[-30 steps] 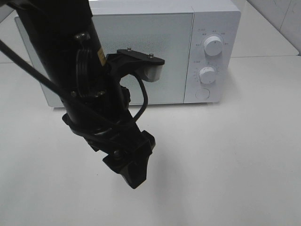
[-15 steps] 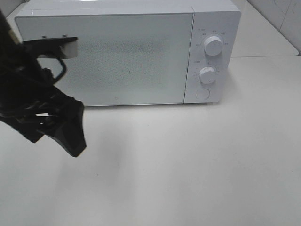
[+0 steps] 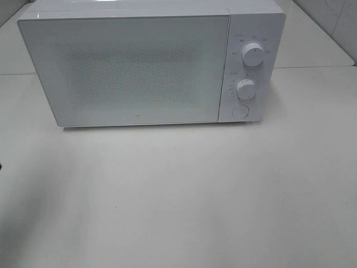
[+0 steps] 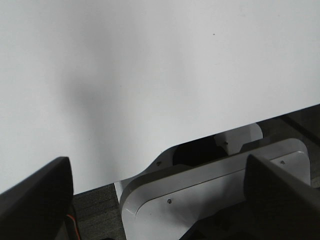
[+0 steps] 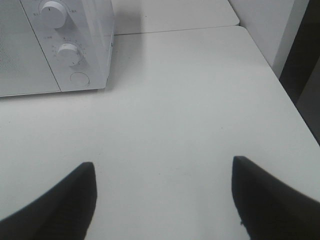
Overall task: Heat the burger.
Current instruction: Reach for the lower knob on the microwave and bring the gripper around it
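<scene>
White microwave (image 3: 139, 67) sits door-closed on bench (image 3: 195, 195); left claw (image 4: 155, 162) released, empty; right claw (image 5: 162, 165) released, empty.

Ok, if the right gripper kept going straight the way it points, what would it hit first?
Probably the bare white table, though depth is unclear. The right gripper is open and the microwave sits off to one side.

The microwave (image 3: 139, 67) door hides the inside; markings by its upper dial (image 3: 254, 54) seem too small to read.
</scene>
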`<action>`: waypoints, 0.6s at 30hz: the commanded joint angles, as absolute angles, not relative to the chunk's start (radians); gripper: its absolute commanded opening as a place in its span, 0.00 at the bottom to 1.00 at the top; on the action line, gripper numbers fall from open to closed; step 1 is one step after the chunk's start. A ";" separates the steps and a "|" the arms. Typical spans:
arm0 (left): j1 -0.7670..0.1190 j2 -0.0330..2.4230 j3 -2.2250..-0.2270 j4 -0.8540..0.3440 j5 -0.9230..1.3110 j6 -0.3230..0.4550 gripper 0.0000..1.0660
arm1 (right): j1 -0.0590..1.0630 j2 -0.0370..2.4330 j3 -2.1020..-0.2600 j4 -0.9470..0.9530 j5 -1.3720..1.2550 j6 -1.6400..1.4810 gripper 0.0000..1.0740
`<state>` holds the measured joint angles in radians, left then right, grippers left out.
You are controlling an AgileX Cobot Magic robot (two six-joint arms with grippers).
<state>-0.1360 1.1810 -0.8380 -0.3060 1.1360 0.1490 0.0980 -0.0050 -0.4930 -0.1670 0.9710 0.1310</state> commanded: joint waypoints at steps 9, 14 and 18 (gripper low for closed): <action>0.046 0.873 -0.648 -0.315 1.042 0.135 0.79 | 0.092 -0.033 -0.492 -0.170 0.965 0.136 0.67; 0.058 0.742 -0.578 -0.307 0.994 0.132 0.79 | 0.092 -0.033 -0.492 -0.170 0.965 0.136 0.67; 0.058 0.614 -0.535 -0.279 0.949 0.099 0.79 | 0.092 -0.033 -0.492 -0.171 0.965 0.136 0.67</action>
<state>0.0570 0.6750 -0.5490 -0.2890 0.9870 0.1260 0.0980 -0.0050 -0.4930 -0.1670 0.9700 0.1310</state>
